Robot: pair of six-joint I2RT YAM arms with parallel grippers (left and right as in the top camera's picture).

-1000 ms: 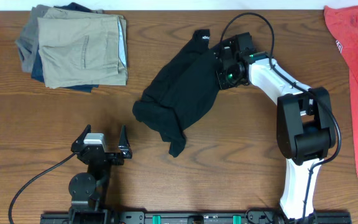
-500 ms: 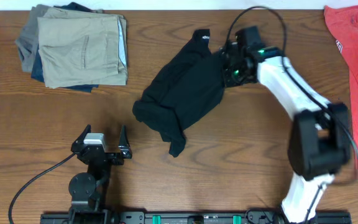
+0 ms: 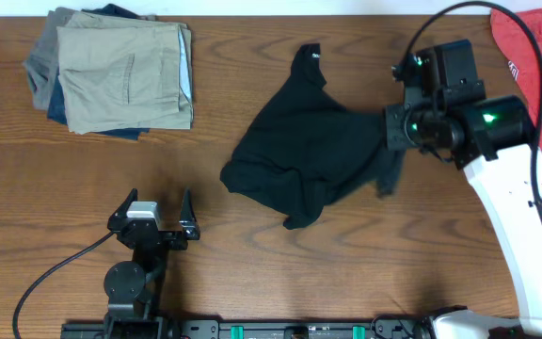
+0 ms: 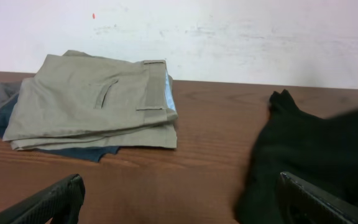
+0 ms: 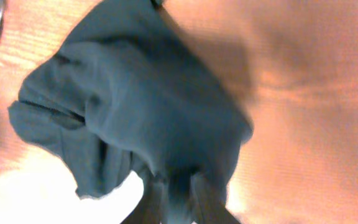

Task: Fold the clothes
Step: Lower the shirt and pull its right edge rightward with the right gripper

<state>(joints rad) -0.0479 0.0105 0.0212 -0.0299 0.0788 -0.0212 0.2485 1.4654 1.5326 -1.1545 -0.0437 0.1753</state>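
Brown wood-grain surface (image 3: 252, 273); the left wrist view shows a white wall (image 4: 229, 37) behind it with a tiny red speck on the paint. The clothes (image 3: 313, 155), one black soft garment, lie crumpled mid-surface, a little right of centre. It is unevenly spread, with a narrow tab toward the far edge and a lobe toward the near edge. Its right side is drawn out to the right fingers (image 5: 209, 200), which are clenched on a bunch of the black fabric. In the right wrist view the cloth drapes away from between them, creased and doubled over itself, with wood showing behind. Overhead, a short flap droops just beside the grip. Small white print (image 3: 310, 56) sits on the far tab, too small to read. The right arm (image 3: 511, 198) is white with a black wrist block and two green lights glowing on it. The left fingers (image 3: 188, 205) are released and spread wide near the front-left, well apart from the clothes. In their own camera both black tips frame the bottom corners. The folded trousers (image 3: 111, 71) are stacked at the far left: a tan pair on top with a slit pocket and a pale blue inner waistband, grey and dark blue pieces under it. A red shirt (image 3: 539, 113) lies at the far right edge, partly cut off. Pale marks at its left hem can't be read.
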